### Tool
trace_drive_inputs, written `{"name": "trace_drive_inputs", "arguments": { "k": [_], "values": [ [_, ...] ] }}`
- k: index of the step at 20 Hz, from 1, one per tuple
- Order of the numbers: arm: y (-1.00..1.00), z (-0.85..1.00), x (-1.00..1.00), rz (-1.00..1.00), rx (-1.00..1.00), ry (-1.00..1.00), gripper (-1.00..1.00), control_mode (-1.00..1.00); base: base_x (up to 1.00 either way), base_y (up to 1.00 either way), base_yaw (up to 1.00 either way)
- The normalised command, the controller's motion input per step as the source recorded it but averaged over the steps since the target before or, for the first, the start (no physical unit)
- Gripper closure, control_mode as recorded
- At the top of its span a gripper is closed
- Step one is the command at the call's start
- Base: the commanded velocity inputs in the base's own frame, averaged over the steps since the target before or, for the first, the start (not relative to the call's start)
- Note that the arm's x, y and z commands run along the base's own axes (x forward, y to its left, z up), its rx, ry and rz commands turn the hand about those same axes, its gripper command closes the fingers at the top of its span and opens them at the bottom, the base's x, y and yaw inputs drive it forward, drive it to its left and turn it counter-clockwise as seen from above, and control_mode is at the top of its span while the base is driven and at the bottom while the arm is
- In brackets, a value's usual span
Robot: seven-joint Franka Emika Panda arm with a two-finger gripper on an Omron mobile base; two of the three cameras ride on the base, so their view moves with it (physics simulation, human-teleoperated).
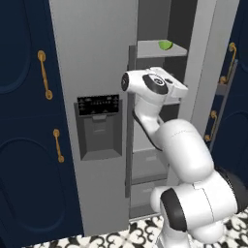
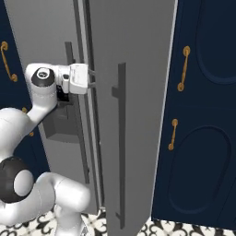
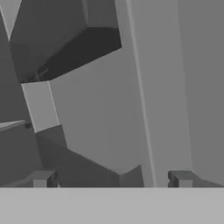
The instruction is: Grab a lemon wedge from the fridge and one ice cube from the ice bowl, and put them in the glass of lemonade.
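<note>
Fridge (image 1: 97,72) already cracked open, gripper (image 2: 94,78) reaching in the gap, jaws spread, holding nothing. Lemon wedge maybe that green-yellow lump (image 1: 165,45) on the top shelf (image 1: 150,49). Ice, glass still untouched.

You have the fridge (image 1: 97,58) standing on a black-and-white patterned floor (image 1: 121,238), between navy cabinets (image 1: 24,145) with brass handles. Its right door is swung open, and from the left base view you look into the compartment. The upper shelf (image 1: 162,49) is a flat grey board, and one small green, rounded item (image 1: 165,45) lies directly on it, toward the right part of the shelf. You cannot tell from here what that item is. Lower down you see grey drawers (image 1: 147,167), one above another. In the hand view you get grey shelf surfaces (image 3: 87,109) at close range, with nothing recognisable lying on them.
</note>
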Motion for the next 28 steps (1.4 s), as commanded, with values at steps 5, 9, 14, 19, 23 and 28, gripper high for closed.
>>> {"name": "trace_drive_inputs", "arguments": {
  "k": [5, 9, 14, 19, 23, 28],
  "values": [
    [-0.94, 0.00, -0.25, -0.27, 0.00, 0.00, -1.00, -1.00, 0.00, 0.00, 0.00],
    [-1.00, 0.00, -0.61, -0.30, 0.05, 0.00, -1.00, -1.00, 0.00, 0.00, 0.00],
    [-1.00, 0.00, -0.70, -0.27, 0.11, -0.01, -1.00, -1.00, 0.00, 0.00, 0.00],
    [0.57, 0.35, -0.89, 0.20, -0.09, -0.15, -1.00, -1.00, 0.00, 0.00, 0.00],
    [1.00, 0.54, -0.62, 0.37, -0.13, 0.05, -1.00, -1.00, 0.00, 0.00, 0.00],
    [0.82, 0.11, -0.10, 0.56, 0.10, 0.46, -1.00, -1.00, 0.00, 0.00, 0.00]
  ]
}}
